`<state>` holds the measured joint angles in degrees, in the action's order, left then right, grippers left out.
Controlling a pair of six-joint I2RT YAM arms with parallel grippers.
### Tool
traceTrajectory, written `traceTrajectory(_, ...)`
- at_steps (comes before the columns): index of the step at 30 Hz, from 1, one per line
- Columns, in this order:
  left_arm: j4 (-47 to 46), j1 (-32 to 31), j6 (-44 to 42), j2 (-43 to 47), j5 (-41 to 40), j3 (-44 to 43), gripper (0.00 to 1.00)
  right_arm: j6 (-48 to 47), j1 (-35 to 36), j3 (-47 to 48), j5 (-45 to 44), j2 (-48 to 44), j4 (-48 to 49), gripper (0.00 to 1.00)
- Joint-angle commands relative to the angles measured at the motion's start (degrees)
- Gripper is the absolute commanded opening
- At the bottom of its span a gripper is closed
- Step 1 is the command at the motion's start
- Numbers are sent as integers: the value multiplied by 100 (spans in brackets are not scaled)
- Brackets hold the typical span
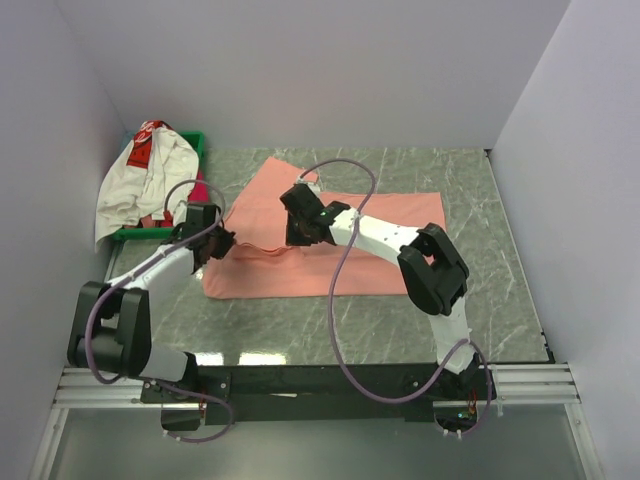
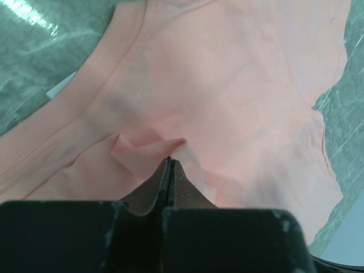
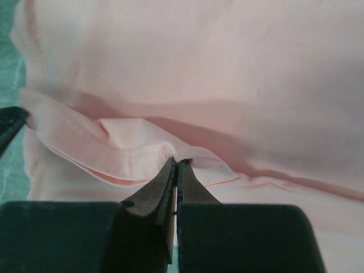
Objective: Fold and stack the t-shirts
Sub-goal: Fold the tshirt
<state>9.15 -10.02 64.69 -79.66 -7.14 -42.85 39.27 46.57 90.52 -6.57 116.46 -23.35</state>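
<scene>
Marbled tabletop point(image 1: 490, 300) was partly covered by the salmon-pink t-shirt point(image 1: 280, 275), pinched in left pincer point(image 2: 169, 160) and right pincer point(image 3: 177, 162); its edge was best carried across evenly, taut.

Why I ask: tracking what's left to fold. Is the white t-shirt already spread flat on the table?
No, the white t-shirt lies crumpled over the green tray at the far left.

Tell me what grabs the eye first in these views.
The salmon-pink t-shirt lies spread mid-scene, and both grippers are shut on pinched folds of it: the left gripper near its left edge, the right gripper nearer the middle. At far left, a white t-shirt with a red patch is heaped over a green tray.
</scene>
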Motion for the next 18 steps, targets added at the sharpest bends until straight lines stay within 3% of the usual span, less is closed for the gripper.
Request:
traceTrajectory(1, -519, 62, 0, -269, 89, -329, 1, -139, -156, 326, 147, 87, 15, 0)
traceTrajectory(14, -1099, 70, -70, -1271, 652, -979, 1, -7, -526, 124, 349, 140, 270, 1)
traceTrajectory(16, -1143, 70, -88, -1324, 670, -1006, 5, -7, -561, 106, 323, 157, 288, 9)
traceTrajectory(18, -1143, 70, -114, -1289, 670, -1041, 14, -7, -596, 106, 305, 157, 305, 32)
